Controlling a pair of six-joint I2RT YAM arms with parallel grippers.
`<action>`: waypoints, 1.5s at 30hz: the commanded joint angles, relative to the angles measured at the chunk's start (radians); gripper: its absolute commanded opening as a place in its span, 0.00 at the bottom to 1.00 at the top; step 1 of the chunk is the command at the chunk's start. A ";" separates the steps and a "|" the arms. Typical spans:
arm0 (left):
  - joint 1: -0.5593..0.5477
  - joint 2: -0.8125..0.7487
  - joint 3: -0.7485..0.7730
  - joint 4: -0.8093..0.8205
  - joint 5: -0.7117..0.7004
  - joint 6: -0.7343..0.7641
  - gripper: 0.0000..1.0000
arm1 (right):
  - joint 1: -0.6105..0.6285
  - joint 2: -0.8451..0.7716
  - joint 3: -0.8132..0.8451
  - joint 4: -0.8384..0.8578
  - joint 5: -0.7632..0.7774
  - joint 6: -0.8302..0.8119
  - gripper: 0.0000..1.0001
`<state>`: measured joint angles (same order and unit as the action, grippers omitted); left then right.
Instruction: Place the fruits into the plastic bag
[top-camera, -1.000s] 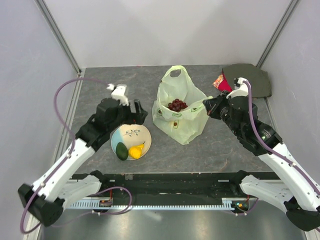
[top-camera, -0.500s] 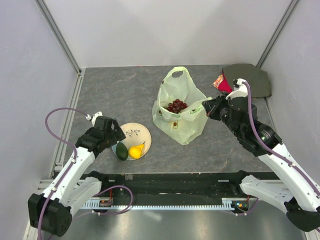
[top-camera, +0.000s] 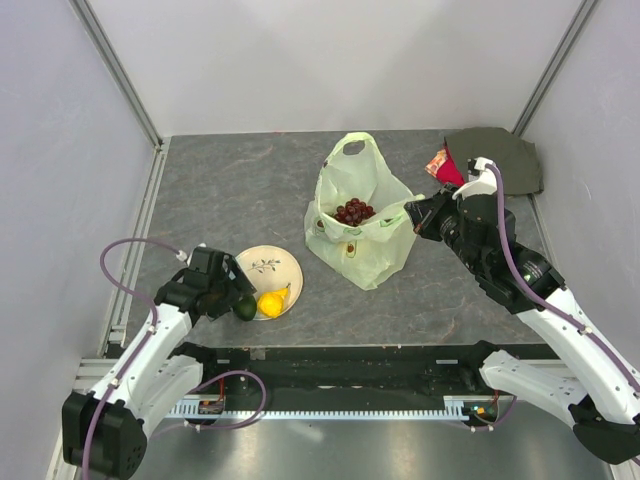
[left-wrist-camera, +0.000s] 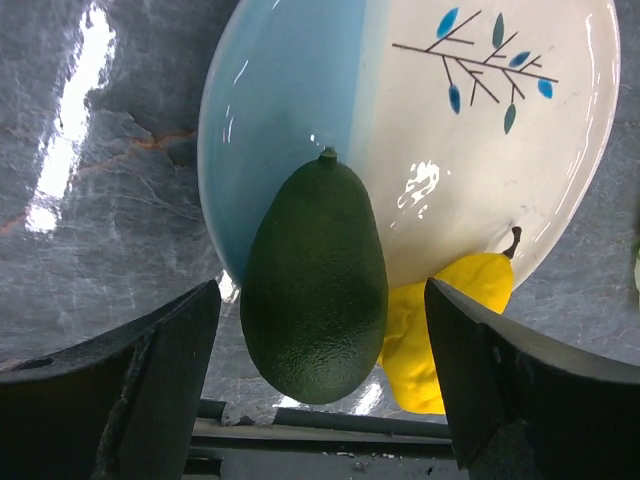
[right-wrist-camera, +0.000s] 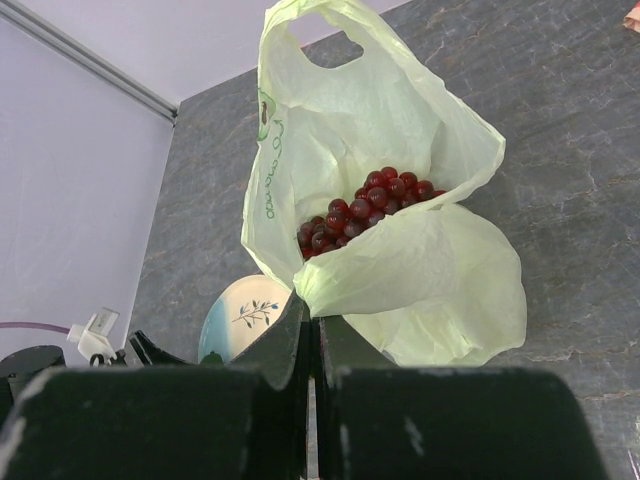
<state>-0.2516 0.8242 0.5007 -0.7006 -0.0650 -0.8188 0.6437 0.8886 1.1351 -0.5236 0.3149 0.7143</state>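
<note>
A dark green avocado (left-wrist-camera: 315, 290) lies on the near rim of the pale plate (left-wrist-camera: 480, 170), with a yellow lemon (left-wrist-camera: 445, 335) touching its right side. My left gripper (left-wrist-camera: 322, 340) is open, and its two fingers stand apart on either side of the avocado's near end without touching it. In the top view this gripper (top-camera: 230, 298) sits at the plate's near left edge. The pale green plastic bag (top-camera: 360, 240) stands open at mid-table with dark red grapes (top-camera: 353, 210) inside. My right gripper (right-wrist-camera: 312, 322) is shut on the bag's right rim (right-wrist-camera: 400, 260), holding the mouth open.
A dark green cloth (top-camera: 505, 160) with a red piece (top-camera: 440, 165) lies at the back right corner. Pale walls enclose the table on three sides. A black rail (top-camera: 330, 355) runs along the near edge, just below the plate.
My left arm has drawn back from beyond the plate to its near left edge and dropped low around the avocado. The right arm and the bag have not moved.
</note>
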 joint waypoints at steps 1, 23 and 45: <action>0.006 -0.014 -0.019 0.052 0.031 -0.059 0.88 | -0.001 -0.013 -0.009 0.037 0.004 0.011 0.00; 0.006 -0.019 -0.037 0.058 -0.019 -0.042 0.52 | -0.001 -0.007 -0.011 0.040 0.013 0.010 0.00; -0.222 0.312 0.553 0.576 -0.099 0.329 0.50 | -0.001 0.010 0.006 0.040 0.013 0.005 0.00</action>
<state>-0.3473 1.0115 0.9104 -0.3477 -0.1757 -0.6357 0.6437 0.8986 1.1213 -0.5137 0.3157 0.7185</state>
